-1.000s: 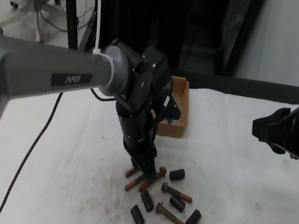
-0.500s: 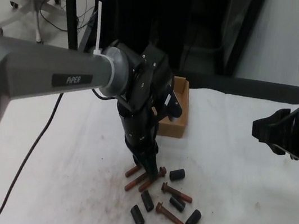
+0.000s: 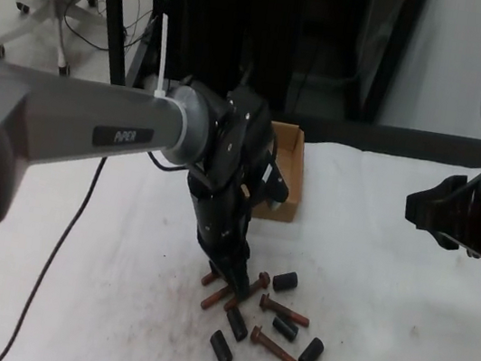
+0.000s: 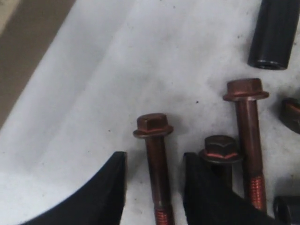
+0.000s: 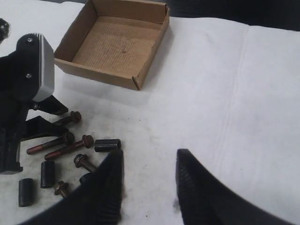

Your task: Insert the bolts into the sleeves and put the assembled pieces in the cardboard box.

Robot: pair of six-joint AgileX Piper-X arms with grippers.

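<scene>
The task looks barely begun. The cardboard box, just above the centre of the high view, is empty. The bolts and sleeves lie loose and mixed at lower centre on the cloth, with no bolt visibly inside a sleeve. The left gripper is down at the pile, its 2 fingers spread either side of 1 bolt, gaps showing on both sides. The right gripper is spread and empty. The straddled bolt's threaded end is cut off, and the left arm hides part of the pile, so an exact count is uncertain.
</scene>
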